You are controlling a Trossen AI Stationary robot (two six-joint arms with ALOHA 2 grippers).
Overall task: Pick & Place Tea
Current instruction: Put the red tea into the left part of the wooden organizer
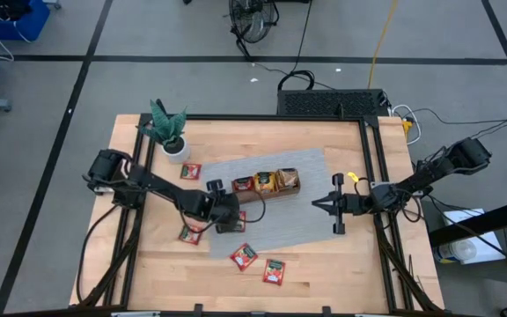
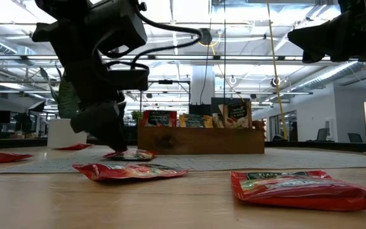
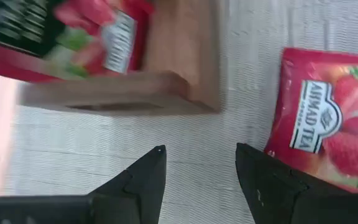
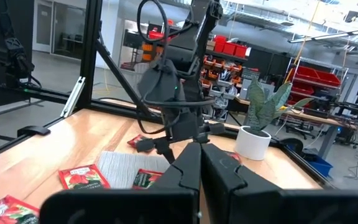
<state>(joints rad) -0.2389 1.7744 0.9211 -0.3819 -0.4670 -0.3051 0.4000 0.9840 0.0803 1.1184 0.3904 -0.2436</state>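
Jaws of left gripper (image 3: 197, 163) spread empty above grey mat (image 3: 166, 149), red sachet (image 3: 328, 118) beside one finger only in wrist view, right gripper (image 1: 317, 202) clenched

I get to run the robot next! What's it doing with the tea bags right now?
Left gripper: fingers open, low over the grey mat beside a red tea sachet, next to the wooden tray; holding nothing.
Right gripper: shut, empty, waiting right of the tray.
Done: several sachets stand in the tray.
Left: loose red sachets on the table, like these.
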